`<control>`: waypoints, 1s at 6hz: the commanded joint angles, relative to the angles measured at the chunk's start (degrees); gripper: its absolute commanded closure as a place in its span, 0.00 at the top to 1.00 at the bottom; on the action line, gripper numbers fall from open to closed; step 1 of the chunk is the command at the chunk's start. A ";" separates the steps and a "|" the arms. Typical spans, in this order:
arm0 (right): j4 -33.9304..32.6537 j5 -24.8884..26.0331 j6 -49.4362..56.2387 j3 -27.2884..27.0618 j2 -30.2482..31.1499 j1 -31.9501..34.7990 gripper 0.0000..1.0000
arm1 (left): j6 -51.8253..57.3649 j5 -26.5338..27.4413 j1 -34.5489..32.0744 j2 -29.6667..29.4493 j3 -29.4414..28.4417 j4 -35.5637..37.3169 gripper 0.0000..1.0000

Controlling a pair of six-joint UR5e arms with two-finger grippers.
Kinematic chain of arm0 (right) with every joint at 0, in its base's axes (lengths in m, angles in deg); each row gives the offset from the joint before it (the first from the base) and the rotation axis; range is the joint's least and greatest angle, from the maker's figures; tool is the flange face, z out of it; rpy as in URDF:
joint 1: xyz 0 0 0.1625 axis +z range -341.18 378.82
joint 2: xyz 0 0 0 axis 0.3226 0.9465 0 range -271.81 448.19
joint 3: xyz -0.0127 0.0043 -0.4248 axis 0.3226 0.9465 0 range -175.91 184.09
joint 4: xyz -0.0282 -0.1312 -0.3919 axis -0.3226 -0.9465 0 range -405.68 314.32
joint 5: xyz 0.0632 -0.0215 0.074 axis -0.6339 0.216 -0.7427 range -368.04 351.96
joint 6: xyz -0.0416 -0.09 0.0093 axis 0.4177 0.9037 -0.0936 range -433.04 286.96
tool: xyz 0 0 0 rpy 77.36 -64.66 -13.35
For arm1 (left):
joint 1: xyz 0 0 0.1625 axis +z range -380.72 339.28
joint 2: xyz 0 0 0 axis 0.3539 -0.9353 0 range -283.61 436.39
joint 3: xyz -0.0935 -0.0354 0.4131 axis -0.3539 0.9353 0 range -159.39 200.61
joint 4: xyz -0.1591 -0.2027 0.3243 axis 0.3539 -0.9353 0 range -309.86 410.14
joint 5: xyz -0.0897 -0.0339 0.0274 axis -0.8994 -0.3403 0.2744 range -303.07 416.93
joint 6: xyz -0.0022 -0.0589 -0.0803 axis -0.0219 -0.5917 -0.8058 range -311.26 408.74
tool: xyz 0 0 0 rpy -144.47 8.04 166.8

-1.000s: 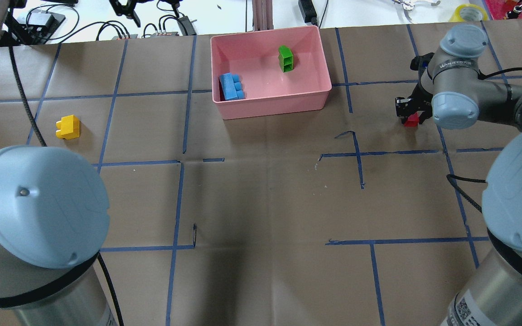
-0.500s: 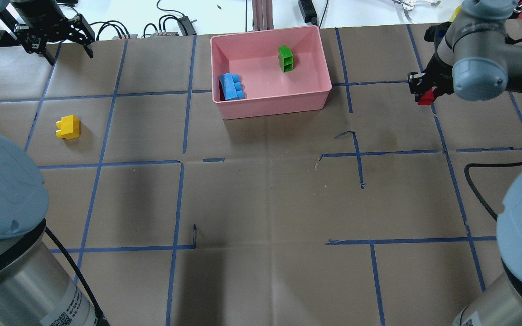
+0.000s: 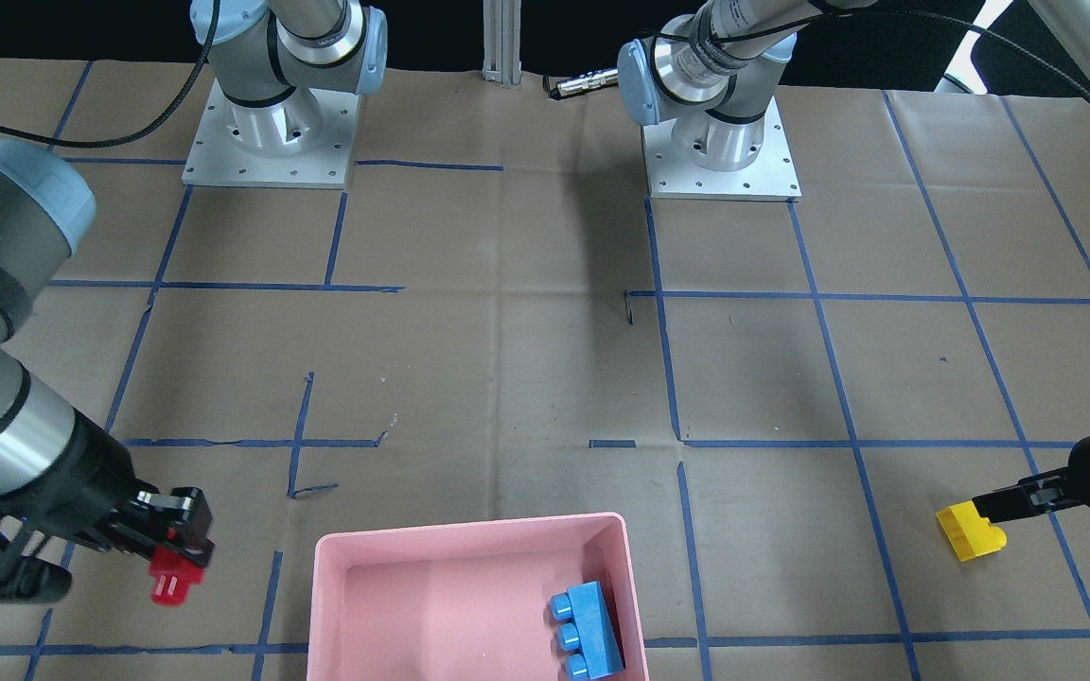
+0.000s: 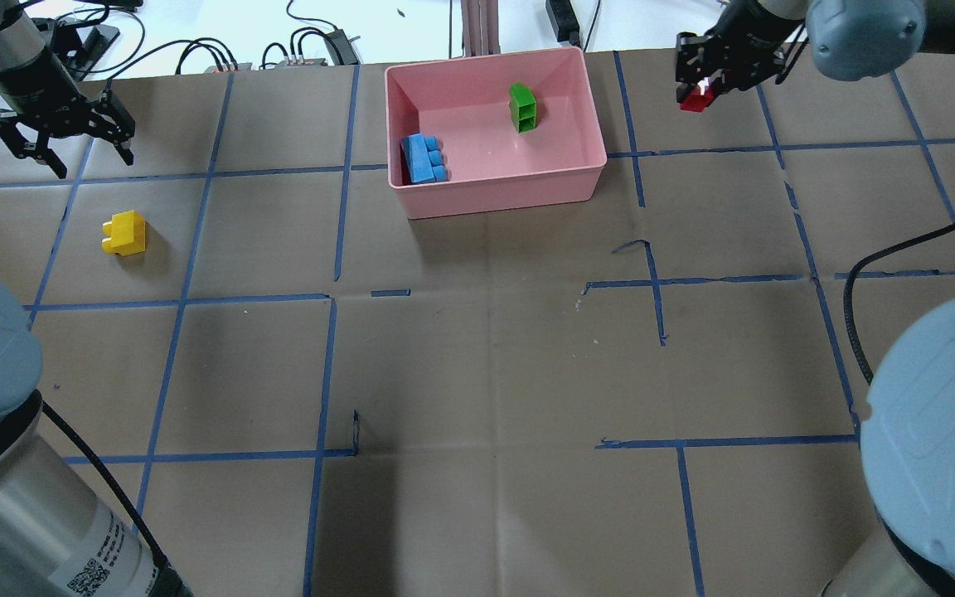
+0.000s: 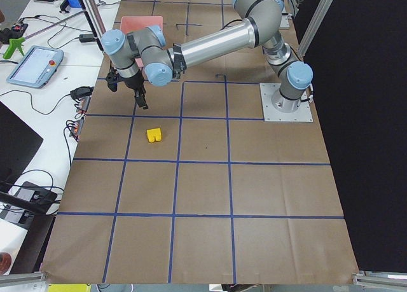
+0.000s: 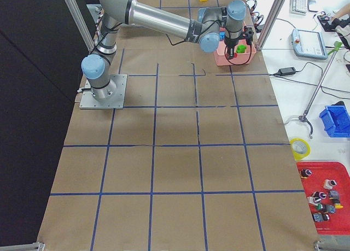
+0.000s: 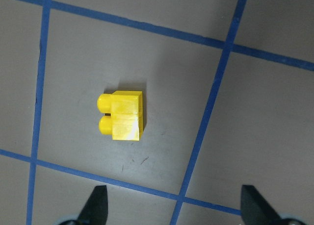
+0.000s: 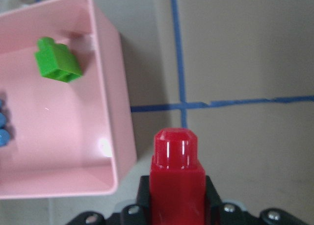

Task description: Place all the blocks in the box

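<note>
The pink box (image 4: pixel 577 178) stands at the far middle of the table. A green brick (image 4: pixel 522 108) and a light-blue brick (image 4: pixel 424 157) lie inside it. My right gripper (image 4: pixel 703 83) is shut on the small red brick (image 4: pixel 697 98) and holds it above the table, just right of the box. The right wrist view shows the red brick (image 8: pixel 176 171) beside the box's wall (image 8: pixel 113 137). The yellow brick (image 4: pixel 123 233) lies on the table at the left. My left gripper (image 4: pixel 63 149) is open and empty, hovering just beyond it; the left wrist view shows the yellow brick (image 7: pixel 122 115) beyond the spread fingertips.
Blue tape lines grid the brown paper table cover. Cables and devices (image 4: pixel 312 41) lie past the far edge. A metal post (image 4: pixel 477 25) rises behind the box. The arm bases (image 3: pixel 266 123) sit at the robot's side. A tape roll (image 6: pixel 299 148) and red tray (image 6: pixel 322 196) lie on a side table.
My right gripper has lifted the red brick off the table and carried it far and left, towards the box. My left gripper has come into view and moved down towards the yellow brick.
</note>
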 commanded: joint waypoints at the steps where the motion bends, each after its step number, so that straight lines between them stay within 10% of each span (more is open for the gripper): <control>1: -9.08 -5.03 -10.35 14.00 -12.73 6.99 0.06 | 3.62 -0.28 3.34 -0.41 8.19 13.64 0.96; 2: -12.53 -5.03 -15.45 18.17 -17.58 9.98 0.08 | 3.46 -0.72 3.35 -1.12 10.84 20.25 0.98; 3: -11.86 -4.68 -17.42 17.69 -18.50 11.58 0.40 | 2.85 -2.98 3.35 -1.82 11.83 21.45 0.98; 4: -11.25 -4.16 -17.61 16.64 -17.64 12.73 0.99 | 2.58 -3.27 3.35 -3.48 11.66 23.29 0.98; 6: -6.62 -4.24 -16.66 14.87 -16.59 12.65 1.00 | 3.36 -3.36 3.26 -5.25 12.27 24.98 0.98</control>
